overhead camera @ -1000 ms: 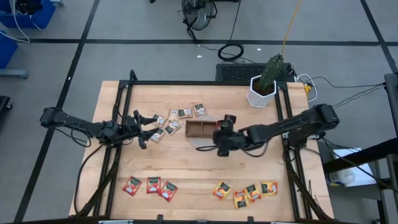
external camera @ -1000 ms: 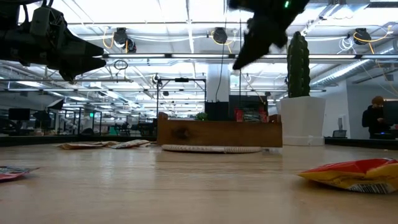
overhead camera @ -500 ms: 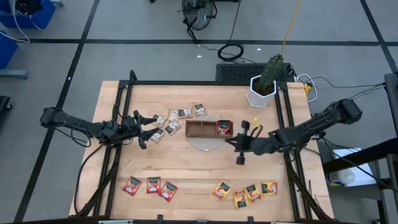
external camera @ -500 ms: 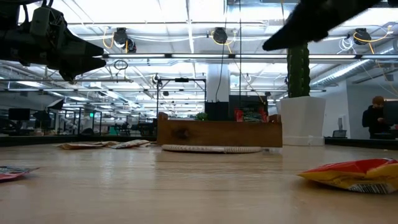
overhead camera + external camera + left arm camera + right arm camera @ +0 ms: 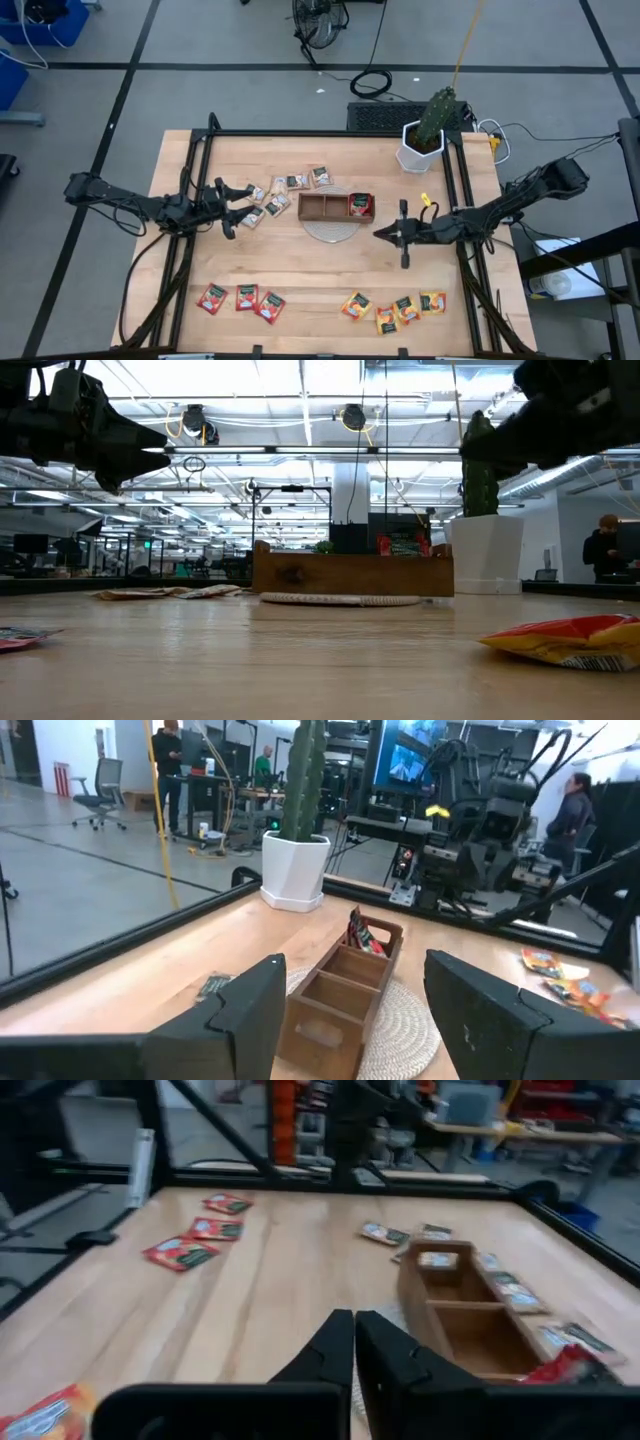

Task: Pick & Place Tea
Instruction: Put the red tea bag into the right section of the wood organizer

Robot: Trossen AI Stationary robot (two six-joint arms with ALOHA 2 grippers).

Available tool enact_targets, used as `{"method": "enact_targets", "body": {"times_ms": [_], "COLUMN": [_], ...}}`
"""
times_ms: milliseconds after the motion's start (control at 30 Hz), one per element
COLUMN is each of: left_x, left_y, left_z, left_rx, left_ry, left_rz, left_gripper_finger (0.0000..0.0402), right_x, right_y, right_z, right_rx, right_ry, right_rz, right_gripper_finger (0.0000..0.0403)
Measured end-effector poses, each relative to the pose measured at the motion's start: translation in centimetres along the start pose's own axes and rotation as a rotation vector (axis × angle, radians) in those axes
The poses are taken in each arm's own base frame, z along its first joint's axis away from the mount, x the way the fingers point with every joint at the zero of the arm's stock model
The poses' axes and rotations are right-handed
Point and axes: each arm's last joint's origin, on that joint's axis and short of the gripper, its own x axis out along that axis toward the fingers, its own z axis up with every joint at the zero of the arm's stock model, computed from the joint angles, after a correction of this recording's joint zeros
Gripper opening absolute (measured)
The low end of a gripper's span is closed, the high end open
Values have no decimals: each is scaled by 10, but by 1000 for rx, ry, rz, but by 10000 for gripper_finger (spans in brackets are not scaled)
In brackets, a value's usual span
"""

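A wide workshop with a grey floor and cables surrounds the wooden bench (image 5: 300,270), and a white pot with a cactus (image 5: 423,140) stands at its far right corner. In the high view, a brown wooden tray (image 5: 336,206) with three compartments sits on a round woven mat (image 5: 330,230) near the middle, probably so that both arms can reach it. One red sachet (image 5: 360,205) already stands in the compartment nearest the right arm, and the other two compartments look empty. Three more red sachets (image 5: 241,298) lie in a row at the near left, four orange-yellow sachets (image 5: 394,306) at the near right, and about six pale beige sachets (image 5: 283,190) are scattered just left of the tray; the sorting seems to be only at its start. The right claw (image 5: 403,234) hangs near the right side of the tray, and the left claw (image 5: 226,205) hovers beside the beige sachets, possibly to take one next. In the low view, the tray stands in the middle distance with the red sachet rising above its wall, an orange-yellow sachet lies close at the right, and a person (image 5: 604,552) stands far behind. The left wrist view shows the left claw wide open and holding nothing, with the tray straight ahead. The right wrist view shows the right claw with its fingers (image 5: 330,1345) pressed almost together and nothing between them, pointing past the tray toward the red sachets.
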Motion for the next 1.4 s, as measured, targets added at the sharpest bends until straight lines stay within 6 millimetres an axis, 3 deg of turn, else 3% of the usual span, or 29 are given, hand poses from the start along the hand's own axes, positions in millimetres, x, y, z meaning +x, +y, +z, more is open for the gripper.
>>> {"method": "enact_targets", "body": {"times_ms": [400, 600, 967, 1167, 1400], "left_x": [0, 0, 0, 0, 10], "left_y": [0, 0, -1, -9, -33], "left_z": [-1, -1, -2, -7, 19], "left_rx": [-91, -36, -1, -53, 60], "left_ry": [9, 9, 20, 172, 633], "left_rz": [0, 1, -38, -264, -95], "left_gripper_finger": [239, 239, 239, 239, 239], "right_x": [-20, -26, -45, -52, -52], "right_y": [-13, -15, -19, -22, -22], "right_z": [-16, -18, -3, -1, -2], "right_rx": [-44, -51, -1, -37, 24], "right_ry": [-144, -167, -275, -288, -281], "right_rz": [-31, -33, 75, 40, 51], "right_gripper_finger": [56, 52, 28, 20, 20]}}
